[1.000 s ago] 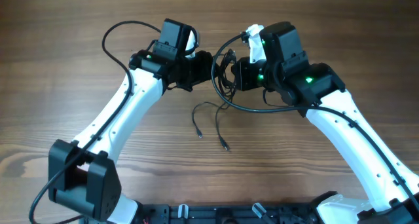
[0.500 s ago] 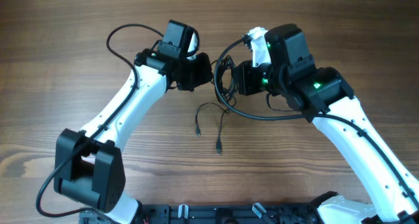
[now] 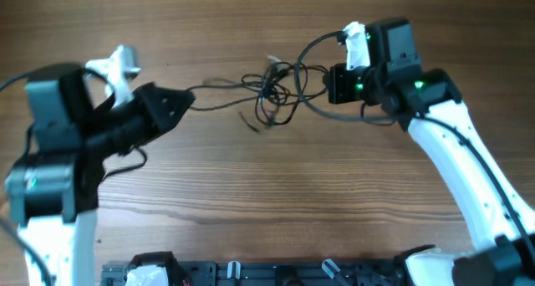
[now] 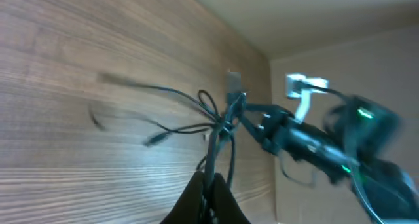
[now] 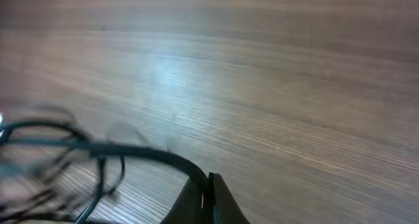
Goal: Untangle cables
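While the 2 arms reach in from opposite sides of the wooden table (image 3: pixel 251 202), the black cable tangle (image 3: pixel 274 92) is stretched between them in the upper middle of the overhead view. The left gripper (image 4: pixel 211 183) has its fingers pinched together on a thin strand (image 3: pixel 219 104) that runs taut from its tip rightward into the knot. The right gripper (image 5: pixel 205 188) is likewise clamped, its fingers closed on a thicker black cable (image 5: pixel 134 152) that curves away left toward the blurred loops. In the left wrist view the knot sits just in front of the right gripper, with 2 loose ends (image 4: pixel 152 139) trailing off to the left. Motion blur hides whether the knot touches the wood or hangs just above it.
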Robot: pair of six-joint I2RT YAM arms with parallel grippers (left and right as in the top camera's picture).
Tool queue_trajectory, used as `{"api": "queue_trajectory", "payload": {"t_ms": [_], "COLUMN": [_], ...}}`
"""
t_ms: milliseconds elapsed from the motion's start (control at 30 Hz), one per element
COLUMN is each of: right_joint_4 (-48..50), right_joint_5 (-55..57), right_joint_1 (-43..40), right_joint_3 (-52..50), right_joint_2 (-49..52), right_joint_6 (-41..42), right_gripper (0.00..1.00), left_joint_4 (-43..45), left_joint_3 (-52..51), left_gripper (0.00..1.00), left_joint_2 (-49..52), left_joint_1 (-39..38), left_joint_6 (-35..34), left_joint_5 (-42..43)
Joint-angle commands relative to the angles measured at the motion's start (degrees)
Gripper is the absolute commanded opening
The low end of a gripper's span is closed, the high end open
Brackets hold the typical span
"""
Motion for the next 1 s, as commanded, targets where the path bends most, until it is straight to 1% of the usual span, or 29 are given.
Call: {"api": "queue_trajectory", "payload": {"t_ms": [0, 100, 233, 333, 400, 467, 533, 600, 633, 667, 733, 767, 833, 867, 967], "right_joint_4": [0.1, 1.2, 3.4, 3.6, 3.7, 3.5, 3.6, 3.4, 3.2, 2.6, 1.6, 1.7, 1.7, 1.7, 0.8], "right_joint_5": [9.4, 14.3, 14.2, 13.6, 9.1, 4.4, -1.0, -4.1, -5.3, -6.0, -6.4, -6.4, -6.4, -6.4, -6.4], "right_joint_1": [-7.1, -10.4, -14.1, -15.2, -15.0, -14.4, -13.3, -11.8, -10.8, -9.8, -7.0, -5.7, -3.1, -2.1, 1.0], "right_joint_3": [0.6, 0.6, 0.6, 0.6, 0.6, 0.6, 0.6, 0.7, 0.7, 0.7, 0.7, 0.7, 0.7, 0.7, 0.7], "right_joint_2": [5.8, 10.3, 17.0, 19.0, 18.4, 16.9, 14.3, 11.0, 9.4, 7.6, 3.5, 1.9, -1.3, -2.4, -5.3], "right_joint_6": [-3.5, -4.5, -4.4, -4.3, -4.3, -2.2, -0.9, 0.3, 0.2, 0.2, 0.2, 0.2, 0.8, 1.7, 1.8], "right_gripper": [0.04, 0.04, 0.04, 0.04, 0.04, 0.04, 0.04, 0.04, 0.04, 0.04, 0.04, 0.04, 0.04, 0.04, 0.04], "left_joint_4": [-2.4, -4.5, -8.0, -10.3, -10.9, -11.6, -12.1, -12.3, -12.0, -11.4, -8.7, -6.5, -2.7, -1.4, 3.2], "left_joint_3": [2.4, 4.5, 7.6, 9.9, 9.9, 9.9, 9.9, 9.9, 9.9, 9.9, 9.9, 9.9, 9.9, 9.9, 9.9], "left_gripper": [0.04, 0.04, 0.04, 0.04, 0.04, 0.04, 0.04, 0.04, 0.12, 0.28, 0.46, 0.63, 0.91, 0.93, 0.91], "left_joint_2": [-3.7, -3.7, -3.7, -3.7, -3.1, -0.8, 3.2, 8.9, 12.2, 15.3, 21.9, 25.8, 32.0, 34.2, 40.2], "left_joint_1": [3.3, 3.3, 3.3, 3.3, 3.3, 3.2, 3.2, 2.5, 1.2, -0.7, -5.6, -8.9, -14.6, -16.5, -21.9], "left_joint_6": [2.6, 2.9, 4.8, 5.9, 5.9, 6.5, 8.8, 8.9, 9.9, 10.4, 10.4, 10.3, 10.3, 10.1, 10.1], "left_joint_5": [0.7, 0.7, 0.7, -1.0, -3.3, -5.2, -5.8, -5.8, -5.7, -5.6, -5.3, -5.3, -5.3, -5.3, -5.4]}}
